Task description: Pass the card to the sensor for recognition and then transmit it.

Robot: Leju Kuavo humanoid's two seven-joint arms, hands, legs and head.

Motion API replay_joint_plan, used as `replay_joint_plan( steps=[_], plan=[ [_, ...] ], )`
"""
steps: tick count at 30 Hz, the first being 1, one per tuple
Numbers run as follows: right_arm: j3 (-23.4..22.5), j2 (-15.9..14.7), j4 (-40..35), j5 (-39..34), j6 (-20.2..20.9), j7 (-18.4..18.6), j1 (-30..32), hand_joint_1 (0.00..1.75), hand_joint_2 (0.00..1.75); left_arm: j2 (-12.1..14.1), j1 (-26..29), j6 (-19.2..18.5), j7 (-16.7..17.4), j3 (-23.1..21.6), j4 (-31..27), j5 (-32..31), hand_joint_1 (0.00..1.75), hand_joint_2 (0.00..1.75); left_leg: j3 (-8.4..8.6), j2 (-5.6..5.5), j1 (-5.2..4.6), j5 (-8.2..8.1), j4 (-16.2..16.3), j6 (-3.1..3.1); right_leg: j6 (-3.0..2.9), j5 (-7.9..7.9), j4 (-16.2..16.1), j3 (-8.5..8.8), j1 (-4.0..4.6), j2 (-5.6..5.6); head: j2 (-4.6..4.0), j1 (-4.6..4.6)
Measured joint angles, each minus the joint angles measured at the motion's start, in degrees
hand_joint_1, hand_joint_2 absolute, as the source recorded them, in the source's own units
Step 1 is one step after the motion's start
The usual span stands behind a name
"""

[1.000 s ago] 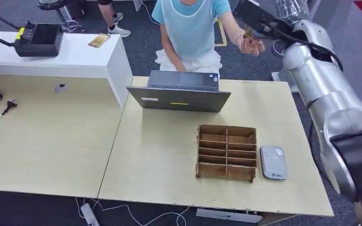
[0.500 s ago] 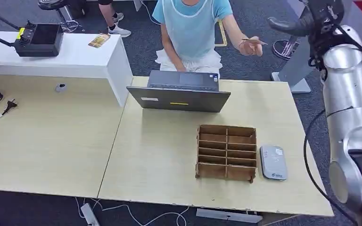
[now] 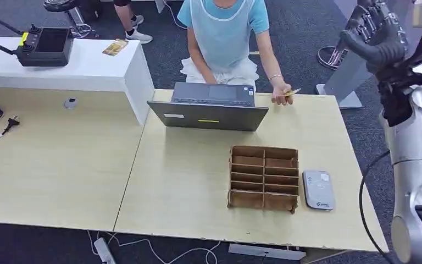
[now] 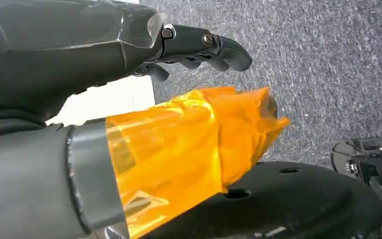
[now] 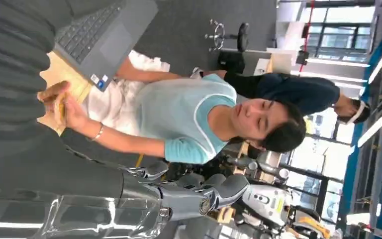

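A person in a light blue shirt sits behind the laptop and pinches the yellowish card (image 3: pixel 292 92) in one hand at the table's far edge. The same card (image 5: pixel 59 108) shows between that person's fingers in the right wrist view. The grey card sensor (image 3: pixel 318 190) lies flat near the table's front right, beside the wooden box. My right hand (image 3: pixel 378 34) is raised high at the right, well away from the card, fingers apart and empty (image 5: pixel 179 196). My left hand (image 4: pixel 144 50) hangs over the carpet with nothing in it, its thumb wrapped in orange film.
A wooden divided box (image 3: pixel 264 177) stands left of the sensor. An open grey laptop (image 3: pixel 209 107) sits at the table's (image 3: pixel 187 181) far edge. A white counter (image 3: pixel 88 69) with a black controller is at the far left. Another person stands behind.
My right arm has swung up and to the right, away from the person. The person's hand has dropped with the card from shoulder height to the table's far edge.
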Motion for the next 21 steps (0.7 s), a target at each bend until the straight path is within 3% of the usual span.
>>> replay_joint_plan(
  steps=[9,16,21],
  plan=[
    [-0.89,-3.78,-9.98,-5.60,0.72,-1.11,10.94,0.00,0.00,-0.59,0.01,0.72,0.00,1.16,0.00,1.09,0.00,0.00,-0.01,-0.01,0.00,-0.03,0.00,0.03,0.01,-0.01,-0.01,0.00,0.00,-0.02,0.00,0.00],
    [-2.99,-5.99,-19.38,-6.60,0.53,-2.69,21.38,0.00,0.00,-0.96,0.02,1.03,-0.02,2.05,0.00,1.88,0.00,0.00,-0.02,-0.01,0.00,-0.06,-0.01,0.03,0.01,-0.01,-0.02,0.00,0.00,-0.03,0.00,0.02],
    [-3.87,-6.71,-23.13,-6.60,0.37,-3.08,25.38,0.00,0.00,-1.07,0.01,1.09,-0.02,2.56,-0.02,2.05,0.00,0.00,-0.01,0.02,0.00,-0.06,-0.01,0.03,0.01,-0.01,-0.02,0.00,0.00,0.01,0.00,0.00]
  ],
)
